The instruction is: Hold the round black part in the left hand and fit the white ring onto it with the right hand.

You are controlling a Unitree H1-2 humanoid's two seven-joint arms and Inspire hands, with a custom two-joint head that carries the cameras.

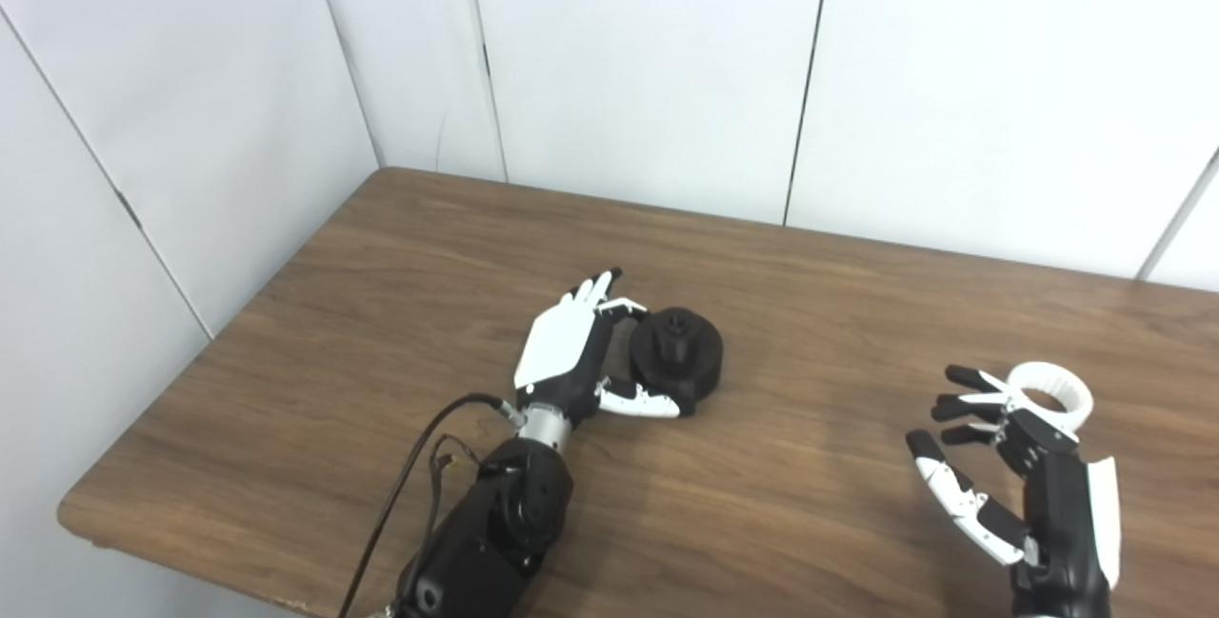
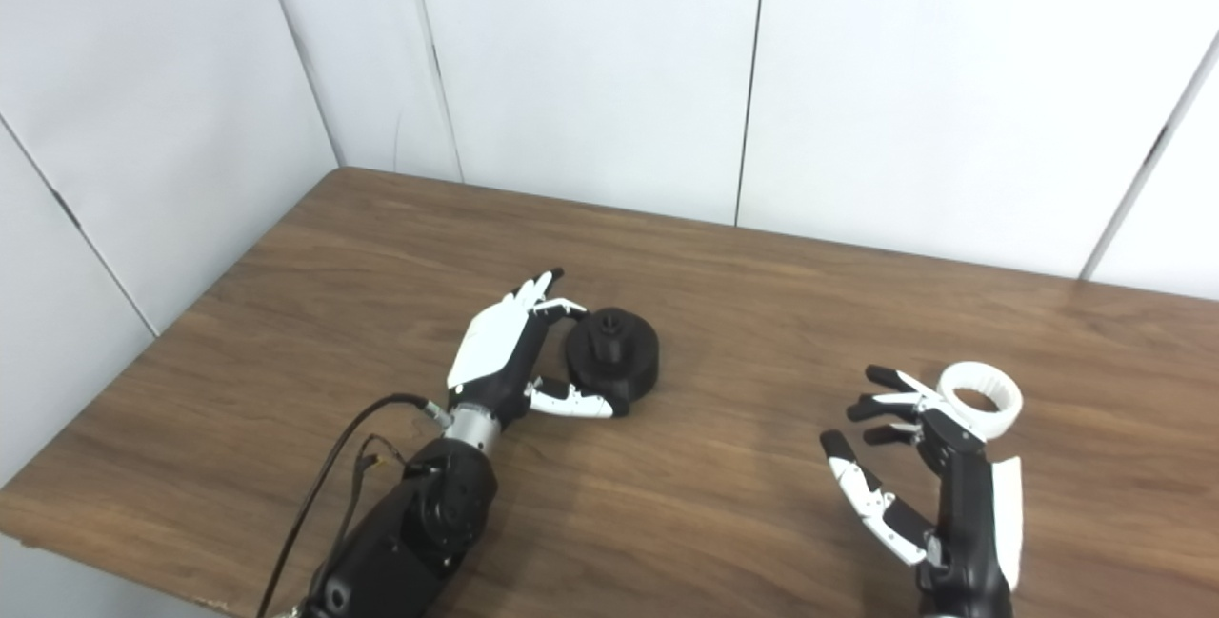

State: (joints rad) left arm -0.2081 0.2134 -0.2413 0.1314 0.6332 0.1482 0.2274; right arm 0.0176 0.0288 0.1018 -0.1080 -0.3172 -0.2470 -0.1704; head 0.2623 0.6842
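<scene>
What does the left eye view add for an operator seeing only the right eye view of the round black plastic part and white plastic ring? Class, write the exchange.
Observer: The wooden table's near left corner, cut off in your view.
Operator: Does the right hand touch the white plastic ring?
Observer: This second angle also shows the partly open hand overlapping the ring's near rim; contact cannot be told.
</scene>
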